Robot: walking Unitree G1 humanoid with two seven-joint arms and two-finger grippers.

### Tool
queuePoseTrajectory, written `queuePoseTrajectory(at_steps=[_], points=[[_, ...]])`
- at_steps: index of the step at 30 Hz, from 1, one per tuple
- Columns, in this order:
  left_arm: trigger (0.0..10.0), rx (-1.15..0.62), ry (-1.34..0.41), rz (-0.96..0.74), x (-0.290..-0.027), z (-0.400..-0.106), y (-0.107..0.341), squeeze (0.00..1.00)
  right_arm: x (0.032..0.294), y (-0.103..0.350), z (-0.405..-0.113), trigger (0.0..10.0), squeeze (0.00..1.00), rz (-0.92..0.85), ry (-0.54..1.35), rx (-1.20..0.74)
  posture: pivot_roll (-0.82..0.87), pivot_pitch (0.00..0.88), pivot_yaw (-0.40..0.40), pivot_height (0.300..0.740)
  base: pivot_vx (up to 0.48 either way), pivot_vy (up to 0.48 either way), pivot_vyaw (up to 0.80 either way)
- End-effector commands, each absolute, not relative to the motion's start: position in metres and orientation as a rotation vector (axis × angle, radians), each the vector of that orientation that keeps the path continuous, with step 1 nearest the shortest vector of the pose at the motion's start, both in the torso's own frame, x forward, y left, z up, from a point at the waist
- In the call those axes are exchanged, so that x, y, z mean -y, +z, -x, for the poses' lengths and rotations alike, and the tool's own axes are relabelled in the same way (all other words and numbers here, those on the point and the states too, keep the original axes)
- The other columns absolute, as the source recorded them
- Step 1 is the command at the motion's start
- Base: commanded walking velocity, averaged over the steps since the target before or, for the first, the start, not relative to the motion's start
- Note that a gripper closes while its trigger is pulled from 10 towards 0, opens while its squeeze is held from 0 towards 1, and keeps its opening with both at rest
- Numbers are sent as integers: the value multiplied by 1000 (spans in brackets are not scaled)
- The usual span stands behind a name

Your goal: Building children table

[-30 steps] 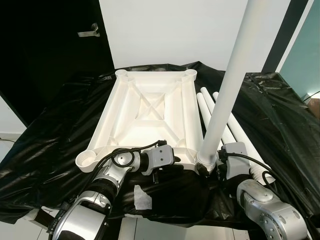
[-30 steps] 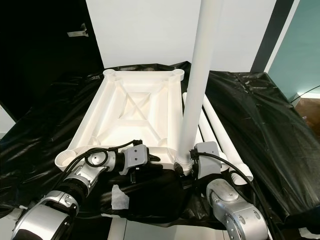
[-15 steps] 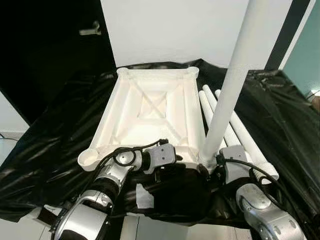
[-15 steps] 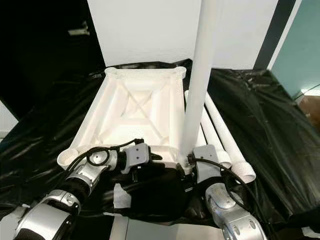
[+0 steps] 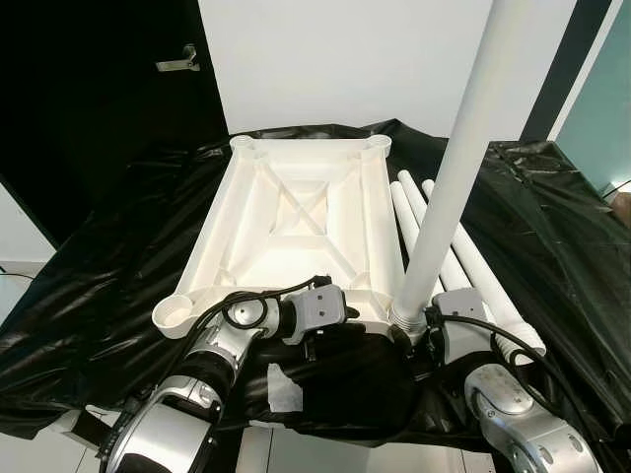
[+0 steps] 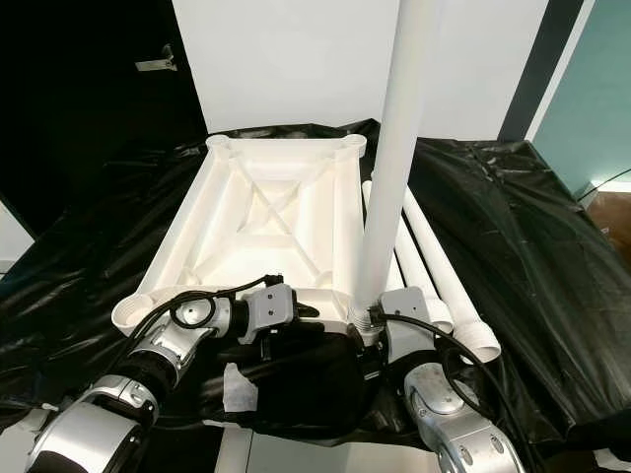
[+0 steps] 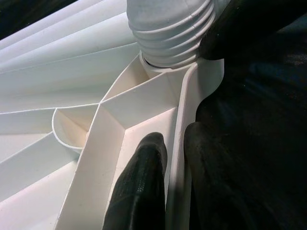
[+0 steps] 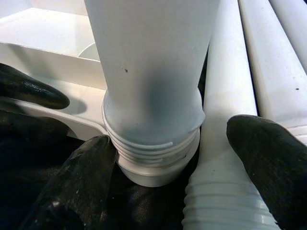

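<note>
An upside-down white tabletop (image 5: 296, 207) lies on a table covered in black plastic sheet. A white leg (image 5: 449, 187) stands upright with its threaded end (image 8: 153, 153) in the near right corner socket. My left gripper (image 7: 175, 136) is shut on the tabletop's near rim, one finger inside the rim and one outside. My right gripper (image 8: 170, 139) is open around the leg's base: one finger (image 8: 76, 187) rests by the threads and the other finger (image 8: 268, 163) sits well off over a lying leg.
Three more white legs (image 5: 463, 266) lie side by side to the right of the tabletop. The near left corner socket (image 5: 175, 315) is open. A white scrap (image 5: 284, 389) sticks to the sheet near the table's front edge. A black door (image 5: 99, 108) is at the back left.
The view dipped and came back. The upright leg, the tabletop and both grippers stand much as before.
</note>
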State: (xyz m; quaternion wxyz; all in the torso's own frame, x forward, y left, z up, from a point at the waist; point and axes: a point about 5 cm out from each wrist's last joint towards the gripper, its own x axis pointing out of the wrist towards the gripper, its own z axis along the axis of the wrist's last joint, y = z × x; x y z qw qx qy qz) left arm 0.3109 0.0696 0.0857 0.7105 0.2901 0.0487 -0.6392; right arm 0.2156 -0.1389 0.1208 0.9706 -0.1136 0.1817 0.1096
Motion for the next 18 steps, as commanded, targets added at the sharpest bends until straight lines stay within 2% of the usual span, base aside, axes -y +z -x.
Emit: queuePoseTrajectory(at_steps=[1,18], points=[[10000,-252,-1287,-615,-81,-302,52,0,142,141,-223,10000,1000,229,204,-81,-207,27,33,740,0,0,0],[10000,-252,-1287,-615,-81,-302,52,0,142,141,-223,10000,1000,229,204,-81,-207,27,33,740,0,0,0]])
